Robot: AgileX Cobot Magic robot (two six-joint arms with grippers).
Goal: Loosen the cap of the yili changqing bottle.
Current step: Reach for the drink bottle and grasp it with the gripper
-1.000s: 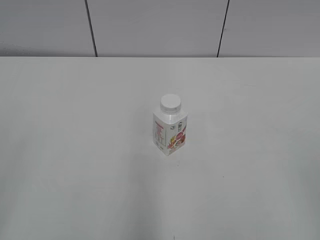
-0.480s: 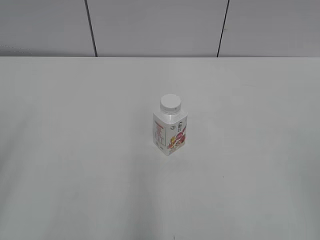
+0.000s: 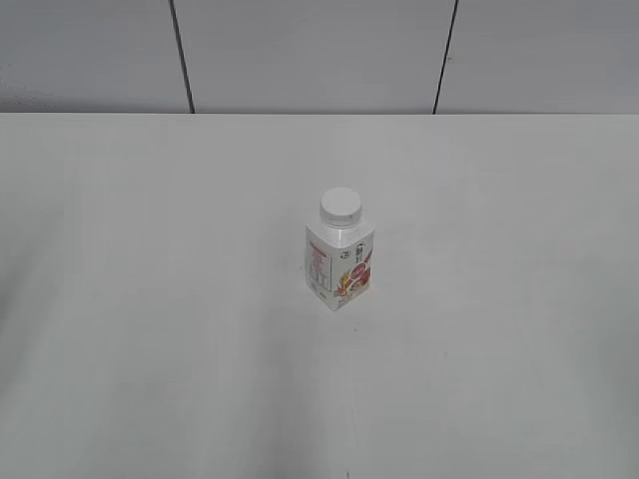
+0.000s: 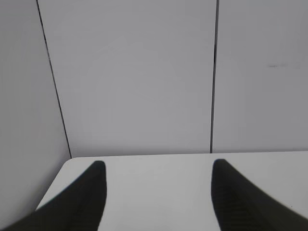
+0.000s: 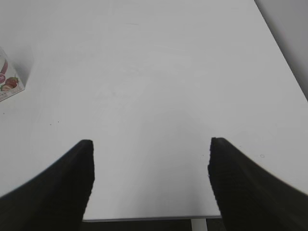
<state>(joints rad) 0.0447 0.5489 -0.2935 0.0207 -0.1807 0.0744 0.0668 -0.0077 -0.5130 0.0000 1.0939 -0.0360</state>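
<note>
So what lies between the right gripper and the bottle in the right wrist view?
Only bare white table. The right gripper stands open and empty, and the bottle shows just a corner at the frame's left edge.

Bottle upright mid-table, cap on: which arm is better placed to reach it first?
Probably right. The right tool, open, already has the bottle at its view's left edge; the left tool, open, faces the wall.

Both grippers have black, finely textured, tapering jaws
</note>
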